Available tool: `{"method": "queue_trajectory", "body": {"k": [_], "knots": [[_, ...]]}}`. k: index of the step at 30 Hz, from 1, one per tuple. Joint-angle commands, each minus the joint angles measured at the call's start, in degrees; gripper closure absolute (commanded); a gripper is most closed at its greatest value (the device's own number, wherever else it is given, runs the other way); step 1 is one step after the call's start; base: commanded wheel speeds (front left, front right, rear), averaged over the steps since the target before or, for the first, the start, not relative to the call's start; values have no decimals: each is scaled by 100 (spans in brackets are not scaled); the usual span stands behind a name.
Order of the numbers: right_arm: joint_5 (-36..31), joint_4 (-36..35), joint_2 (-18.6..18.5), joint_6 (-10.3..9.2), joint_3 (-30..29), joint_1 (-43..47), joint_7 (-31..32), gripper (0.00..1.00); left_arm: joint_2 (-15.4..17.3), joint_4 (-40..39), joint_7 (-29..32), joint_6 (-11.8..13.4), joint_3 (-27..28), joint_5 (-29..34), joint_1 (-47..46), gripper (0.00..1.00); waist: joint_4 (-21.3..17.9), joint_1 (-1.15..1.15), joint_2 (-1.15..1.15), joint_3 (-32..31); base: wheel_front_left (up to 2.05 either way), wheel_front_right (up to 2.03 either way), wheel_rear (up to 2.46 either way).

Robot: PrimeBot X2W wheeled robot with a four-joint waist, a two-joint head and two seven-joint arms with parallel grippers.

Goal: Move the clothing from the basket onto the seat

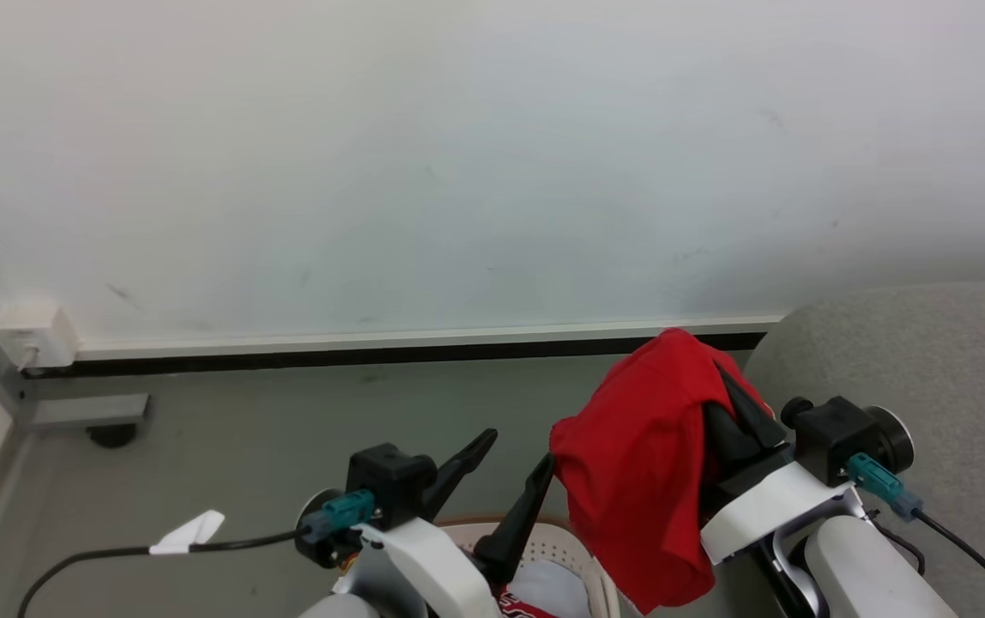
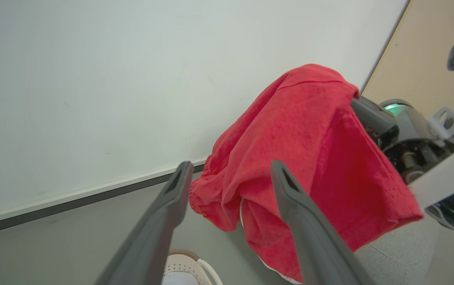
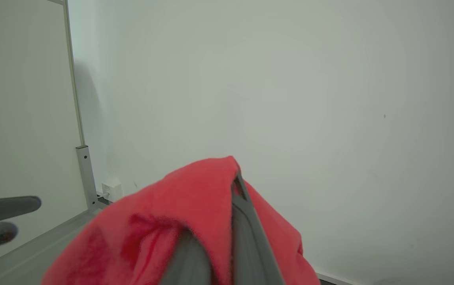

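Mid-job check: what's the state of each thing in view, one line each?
Jersey: lifted, draped over right gripper, hanging free.
Right gripper: shut on jersey.
Left gripper: open, holding nothing.
Basket: on floor, red-white cloth inside.
Sofa: jersey not yet on it.

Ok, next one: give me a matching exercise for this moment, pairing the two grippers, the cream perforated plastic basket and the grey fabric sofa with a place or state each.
Things:
1. left gripper
2. right gripper
3. cream perforated plastic basket
4. grey fabric sofa

Places or states:
A. at the right side of the head view
B. shut on the red jersey garment
C. open, holding nothing
D. at the bottom of the head view, beneath the left gripper

Pairs: 1-C, 2-B, 3-D, 4-A
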Motion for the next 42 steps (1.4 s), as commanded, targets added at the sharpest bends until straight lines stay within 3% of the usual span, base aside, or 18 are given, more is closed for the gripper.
{"method": "queue_trajectory", "body": {"k": [1,18,24,29,34,42], "knots": [[-5,-37,-56,-13,-14,56,2,100,1,-9,-9,-5,-2,-88,82,0,-87,0,0,6,0,0,0],[-87,-333,-293,-13,-494,249,3,100,-135,-95,-41,-58,-172,-110,42,0,-1413,0,0,362,0,0,0],[-114,-541,-373,-14,-731,372,3,100,-251,-26,-82,-134,-289,-54,-53,0,-1717,0,0,544,0,0,0],[-130,-659,-430,-14,-1171,367,3,100,-307,0,-67,-230,-395,66,-262,0,-1710,0,0,932,0,0,0],[-245,-651,-357,-13,-1865,54,2,100,-300,-25,-66,-458,-504,260,-623,0,-1462,0,0,1654,0,0,0],[-205,-346,-570,-14,-2962,-1209,55,100,-200,-129,-86,-853,-593,621,-1460,0,-960,0,0,3087,0,0,0]]}}
